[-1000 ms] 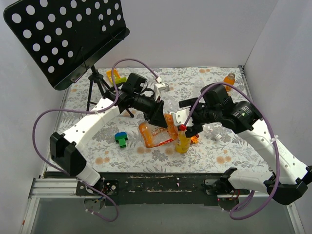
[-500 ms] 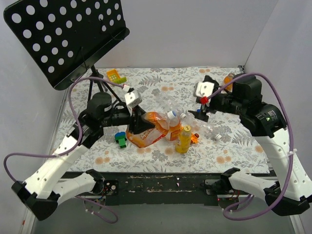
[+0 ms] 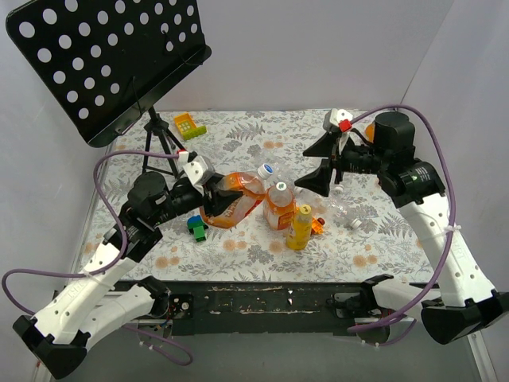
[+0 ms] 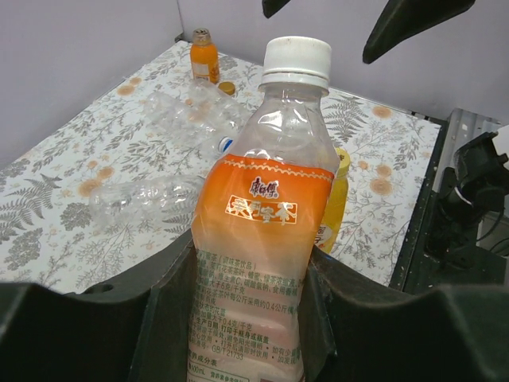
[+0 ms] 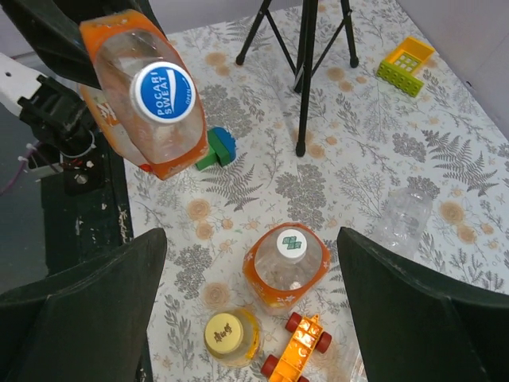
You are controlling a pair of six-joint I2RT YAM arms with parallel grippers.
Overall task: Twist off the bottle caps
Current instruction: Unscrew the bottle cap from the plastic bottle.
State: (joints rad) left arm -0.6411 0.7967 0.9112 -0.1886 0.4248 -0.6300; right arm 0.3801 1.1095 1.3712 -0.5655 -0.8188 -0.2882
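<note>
Three caps sit screwed on at mid-frame, so the unscrewing looks barely begun. Left of centre the left tool is clenched around a tilted orange bottle, its white cap aimed right. Next, an upright orange bottle and a yellow bottle stand capped on the desk, the right tool hanging released at their upper right.
</note>
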